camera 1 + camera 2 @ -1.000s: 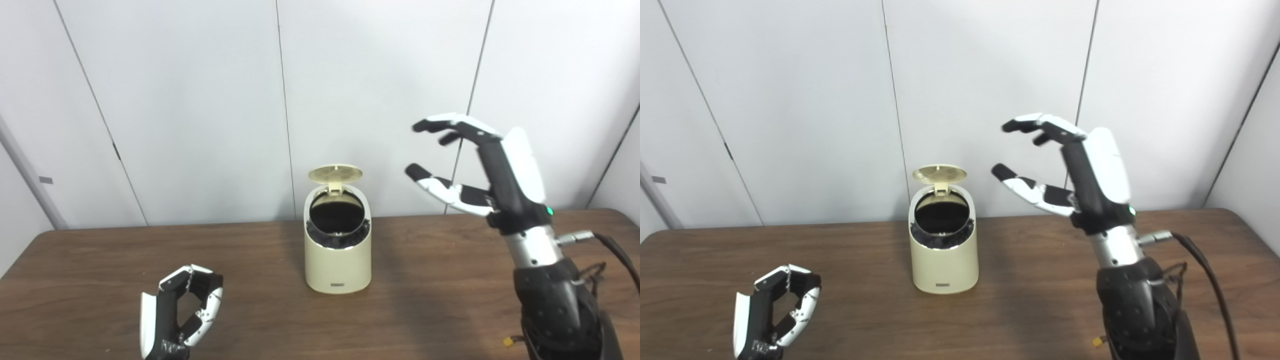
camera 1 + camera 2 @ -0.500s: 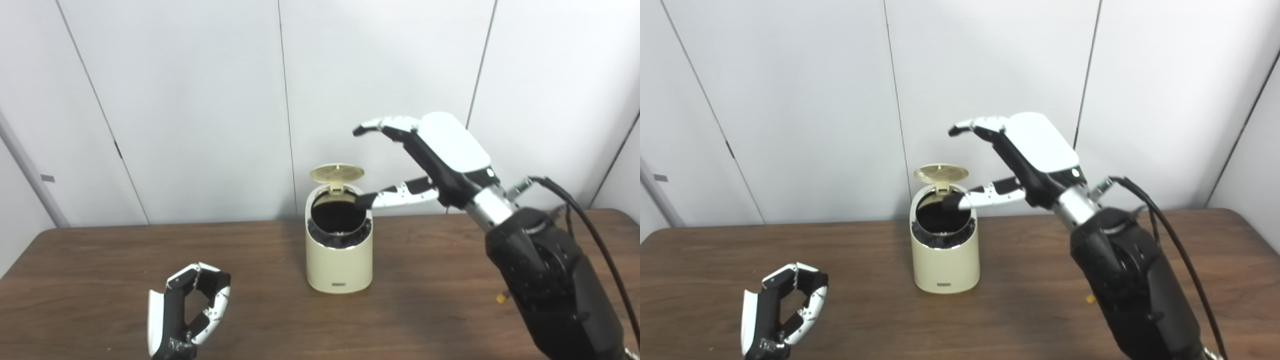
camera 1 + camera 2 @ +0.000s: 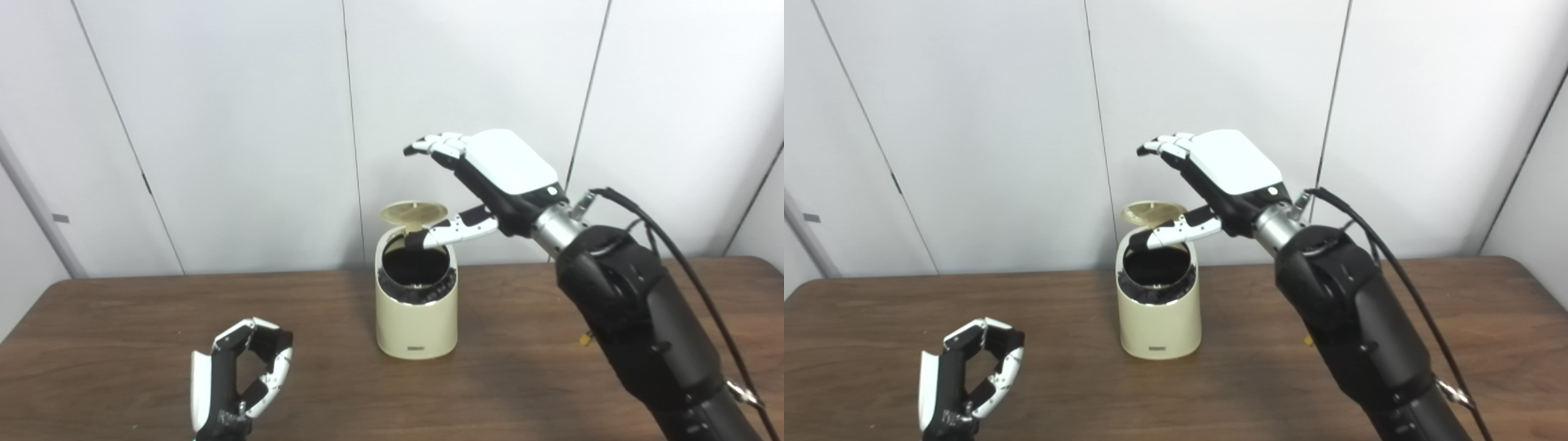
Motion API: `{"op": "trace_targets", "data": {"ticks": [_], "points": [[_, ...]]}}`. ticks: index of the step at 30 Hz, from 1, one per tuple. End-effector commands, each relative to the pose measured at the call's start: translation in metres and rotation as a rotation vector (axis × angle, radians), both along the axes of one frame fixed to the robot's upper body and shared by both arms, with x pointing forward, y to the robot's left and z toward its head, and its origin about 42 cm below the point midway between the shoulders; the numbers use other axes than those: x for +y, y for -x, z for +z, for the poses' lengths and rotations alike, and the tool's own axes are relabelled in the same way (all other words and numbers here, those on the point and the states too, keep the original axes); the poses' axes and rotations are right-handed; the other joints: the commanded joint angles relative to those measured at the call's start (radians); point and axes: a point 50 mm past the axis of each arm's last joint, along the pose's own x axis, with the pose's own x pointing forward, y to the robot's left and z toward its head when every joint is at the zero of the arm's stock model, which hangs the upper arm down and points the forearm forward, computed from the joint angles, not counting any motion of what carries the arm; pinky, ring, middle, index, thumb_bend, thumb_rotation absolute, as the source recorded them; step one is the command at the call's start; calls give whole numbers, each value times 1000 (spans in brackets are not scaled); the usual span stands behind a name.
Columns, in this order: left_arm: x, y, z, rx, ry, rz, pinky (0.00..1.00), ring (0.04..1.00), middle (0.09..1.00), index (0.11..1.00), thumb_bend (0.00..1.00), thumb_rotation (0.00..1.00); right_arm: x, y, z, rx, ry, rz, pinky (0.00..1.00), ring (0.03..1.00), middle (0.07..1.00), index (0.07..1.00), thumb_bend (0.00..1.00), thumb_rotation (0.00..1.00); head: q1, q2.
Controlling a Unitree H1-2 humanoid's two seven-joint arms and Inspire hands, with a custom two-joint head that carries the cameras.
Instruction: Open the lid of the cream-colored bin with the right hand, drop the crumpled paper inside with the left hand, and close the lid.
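The cream-colored bin [image 3: 416, 318] stands mid-table with its round lid [image 3: 413, 213] flipped up at the back and its dark mouth exposed. My right hand [image 3: 496, 177] hovers open just above and to the right of the lid, fingers [image 3: 438, 144] stretched over it. Its thumb [image 3: 456, 229] reaches across the back rim under the lid. My left hand [image 3: 236, 386] rests low at the front left, well away from the bin, fingers loosely curled with a gap and nothing in them. No crumpled paper is visible in either view.
The brown wooden table [image 3: 122, 318] runs the full width, with a white panelled wall close behind the bin. A black cable [image 3: 674, 233] loops off my right forearm above the table's right side.
My right hand has swung left from beside the bin to over the raised lid, and the thumb now crosses the rim. The left hand has barely shifted.
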Motion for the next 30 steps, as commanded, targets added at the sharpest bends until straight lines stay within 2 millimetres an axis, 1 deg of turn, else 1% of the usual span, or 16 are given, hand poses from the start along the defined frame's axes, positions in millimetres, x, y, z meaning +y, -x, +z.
{"op": "trace_targets", "data": {"ticks": [1, 5, 7, 11, 14, 15, 20, 22, 25, 30], "points": [[-12, 17, -32, 82, 20, -3, 311, 364, 405, 402, 257, 189, 8, -1, 32, -99, 0, 17, 859, 936, 943, 913, 940, 884, -2, 1], [-12, 18, -32, 84, 18, -4, 312, 365, 405, 400, 253, 203, 12, -12, 31, -58, 35, 3, 901, 963, 952, 926, 955, 921, -3, 0], [-13, 17, -32, 84, 18, -4, 312, 364, 404, 399, 250, 201, 15, -17, 30, -38, 52, 2, 907, 966, 949, 923, 953, 917, -2, -1], [-13, 17, -32, 87, 14, 2, 317, 371, 410, 401, 266, 266, 19, -29, 28, -11, 74, -14, 881, 952, 935, 905, 957, 910, -2, -3], [-14, 17, -32, 88, 13, 3, 321, 375, 413, 401, 269, 272, 21, -37, 26, 3, 85, -27, 868, 949, 927, 894, 973, 919, -2, -4], [-15, 17, -32, 88, 14, 2, 321, 374, 411, 401, 266, 261, 21, -39, 26, 7, 88, -30, 873, 952, 927, 892, 974, 921, -2, -5], [-16, 17, -31, 88, 21, 0, 318, 368, 405, 398, 259, 209, 23, -39, 25, 18, 103, -31, 902, 967, 925, 887, 980, 939, -2, -6], [-16, 17, -31, 92, 22, 1, 318, 368, 406, 399, 258, 199, 23, -38, 23, 23, 111, -28, 899, 959, 904, 864, 981, 945, -3, -7], [-16, 16, -32, 93, 22, 1, 320, 370, 407, 399, 256, 190, 24, -37, 18, 45, 115, -19, 900, 947, 874, 826, 977, 932, -2, -8], [-16, 16, -32, 101, 31, 1, 322, 372, 409, 404, 264, 198, 23, -33, 13, 86, 130, -24, 920, 944, 864, 805, 978, 940, -5, -6]]}}
